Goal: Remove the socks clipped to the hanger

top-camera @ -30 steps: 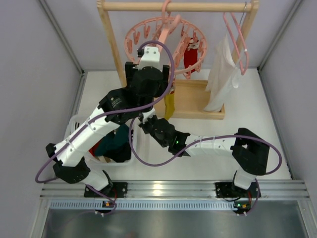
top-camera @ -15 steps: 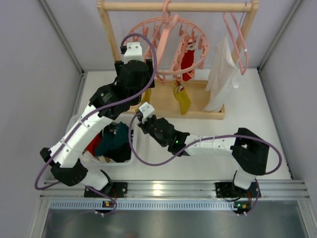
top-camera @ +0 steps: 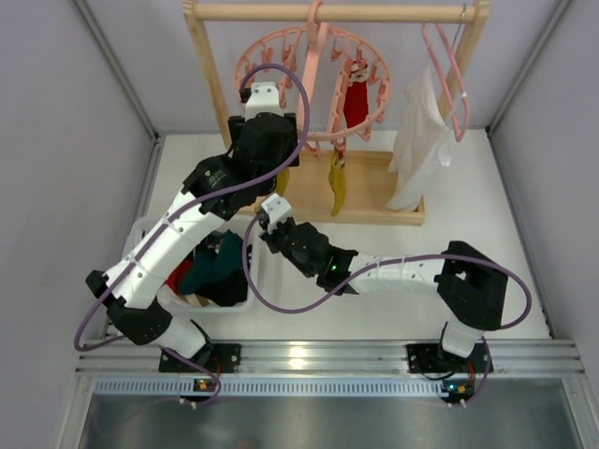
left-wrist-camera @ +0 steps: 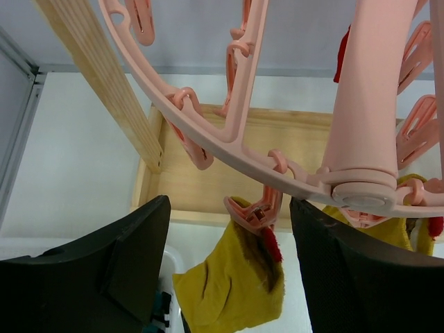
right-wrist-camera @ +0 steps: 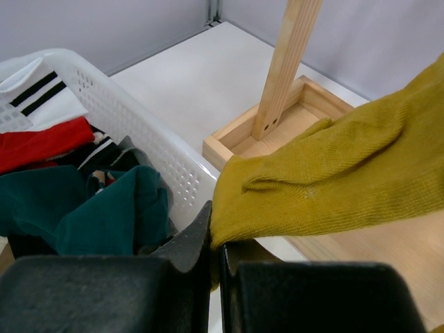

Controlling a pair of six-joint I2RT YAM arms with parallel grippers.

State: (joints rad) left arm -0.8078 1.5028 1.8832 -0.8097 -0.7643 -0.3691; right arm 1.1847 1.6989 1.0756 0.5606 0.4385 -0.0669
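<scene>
Left fingers [left-wrist-camera: 347, 270] still under hanger [left-wrist-camera: 222, 135]; right fingers [right-wrist-camera: 187, 243] on mustard sock [right-wrist-camera: 333, 180]

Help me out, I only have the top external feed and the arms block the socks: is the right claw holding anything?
Observer: Yes. The right wrist view shows the right claw shut on the edge of a mustard yellow sock.
Operator: And the left claw?
Observer: The left claw is open, just below the ring hanger, with a pink clip showing in its gap.
Operator: Is that clip holding anything?
Observer: Yes, a hanging yellow sock is pinched in it. I cannot tell whether it is the one the right claw holds.
</scene>
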